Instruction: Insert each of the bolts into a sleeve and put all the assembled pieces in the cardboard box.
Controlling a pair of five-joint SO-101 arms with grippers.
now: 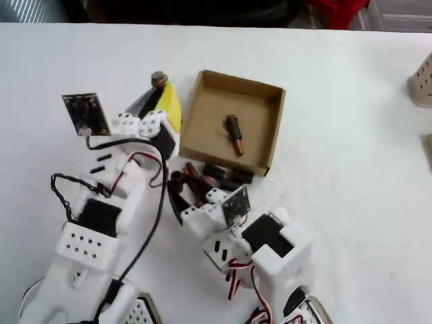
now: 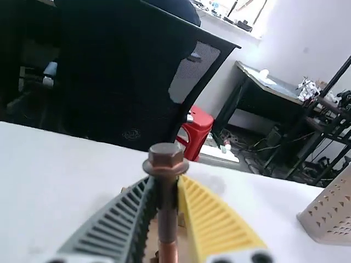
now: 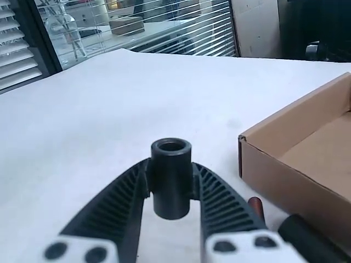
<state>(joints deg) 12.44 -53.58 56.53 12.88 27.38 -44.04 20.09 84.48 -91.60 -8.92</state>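
My left jaws clench the bolt by its shank, my right jaws the sleeve mid-body; both look rigid and slick.

Beyond the white table's far edge stand window blinds on the left, a black mesh chair and a red stool.

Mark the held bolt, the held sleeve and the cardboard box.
bolt (image 2: pixel 164 158): left wrist view, hex head.
sleeve (image 3: pixel 171 186): right wrist view, outer wall.
cardboard box (image 1: pixel 210 118): high view, bare floor.
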